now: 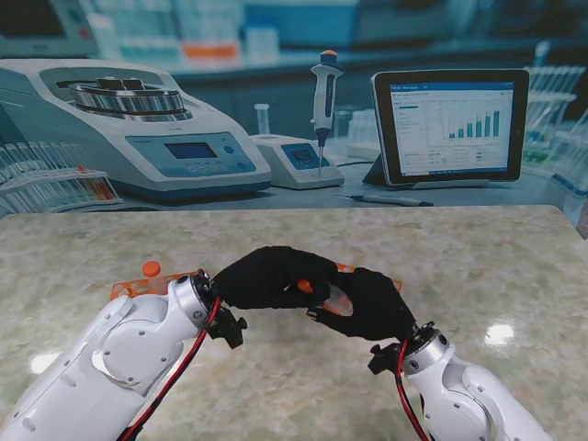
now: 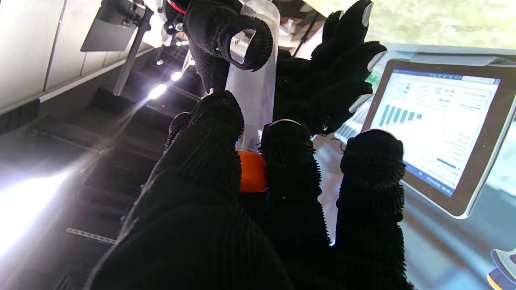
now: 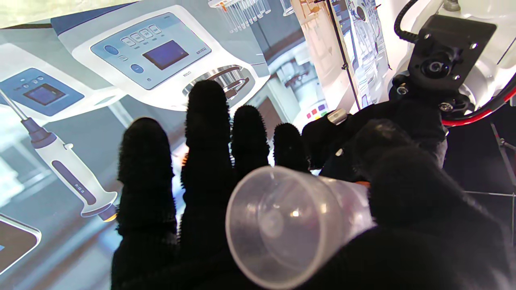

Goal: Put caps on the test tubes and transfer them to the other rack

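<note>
Between the two wrists, well above the marble table [image 1: 478, 248], the left hand [image 1: 271, 276] and right hand [image 1: 367, 303] meet at the centre of the stand view. The right hand is wrapped around a clear test tube [image 3: 290, 221], thumb looped over its barrel. The left hand pinches an orange cap [image 2: 250, 171] at the tube's mouth end, fingers closed on it.

To seat it well, the cap likely needs to stay square to the tube's axis, pressed or twisted straight on while the right hand holds firm; a tilted cap could jam.

At 9 o'clock from the hands, an orange rack [image 1: 138, 283] peeks past the left wrist. At 12 o'clock stands a backdrop [image 1: 276, 92] printed with lab gear; its writing is too small to read.
</note>
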